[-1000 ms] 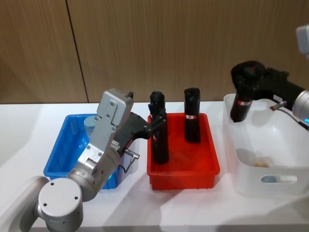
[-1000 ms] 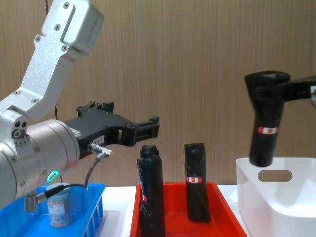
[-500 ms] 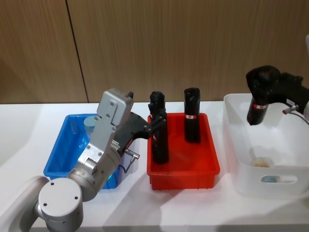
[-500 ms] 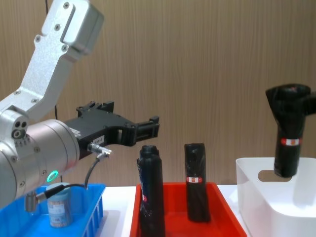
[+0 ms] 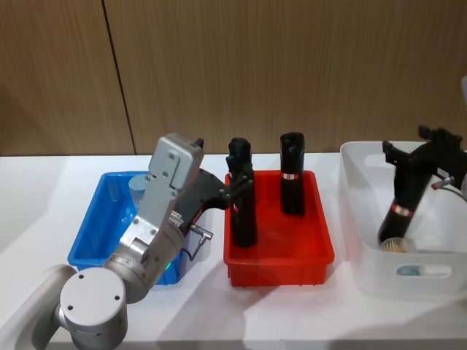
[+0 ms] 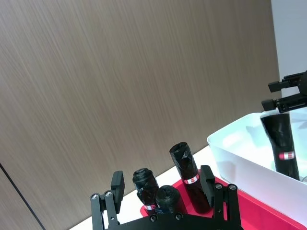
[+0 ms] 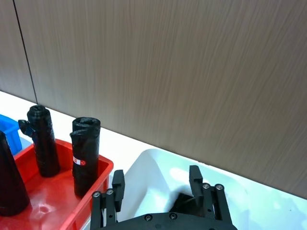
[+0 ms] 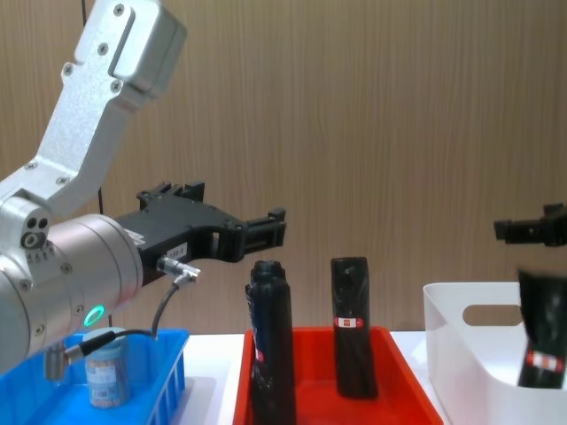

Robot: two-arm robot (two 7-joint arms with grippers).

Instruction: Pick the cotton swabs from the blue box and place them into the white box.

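Note:
One cotton swabs tub (image 5: 136, 191) with a dusty-blue lid stands in the far part of the blue box (image 5: 91, 226); the chest view shows this tub (image 8: 108, 367) behind the slatted wall (image 8: 168, 385). My left gripper (image 5: 237, 188) hangs open above the gap between the blue box and the red tray, holding nothing. My right gripper (image 5: 412, 149) is open above the white box (image 5: 365, 240). A black wrapped roll (image 5: 403, 208) leans loose inside that box, just under the open fingers. Pale swab ends (image 5: 396, 246) and a blue lid (image 5: 410, 270) lie at the bottom.
A red tray (image 5: 277, 255) stands between the two boxes with three upright black wrapped rolls (image 5: 241, 197) (image 5: 292, 175). A wooden wall runs close behind the white table. My left arm's big joints (image 5: 91, 302) fill the near-left table corner.
My right gripper carried the black roll rightwards over the white box, lowered it and let go; the roll now leans inside the box. The left arm has not moved.

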